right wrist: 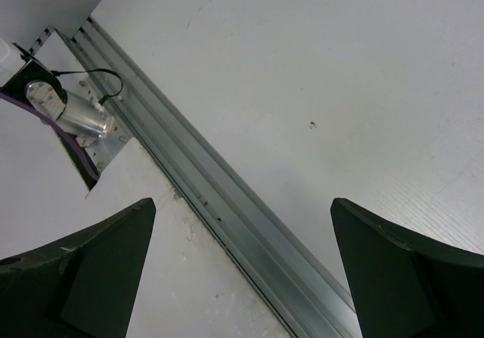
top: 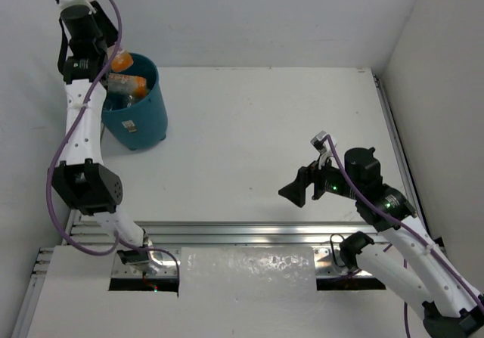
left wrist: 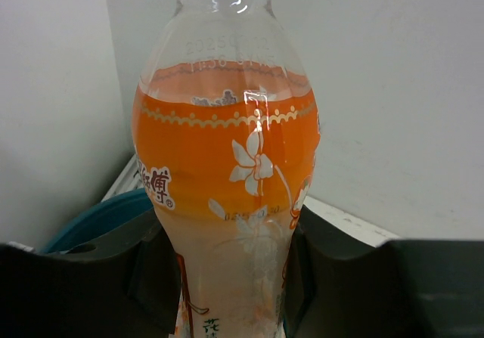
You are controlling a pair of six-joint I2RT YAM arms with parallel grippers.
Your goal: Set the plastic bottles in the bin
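— Over the back-left rim of the teal bin, clamped in the left gripper: one orange bottle. And the right gripper?

— Spread wide, empty, hanging above the white table, well apart from the bin. Left by far the nearer.

— Long axis of the bottle?

— Runs straight up the left wrist view, crosswise to the dark fingers, neck farthest out. Shows teal rim low and left of it, so probably wants a nudge toward the bin's middle before release.

— Materials?

— Glossy clear plastic, smooth at the shoulder, waisted at the grip, wrapped in flower-printed orange; looks slippery. Smooth tapered bucket, other bottles already inside.
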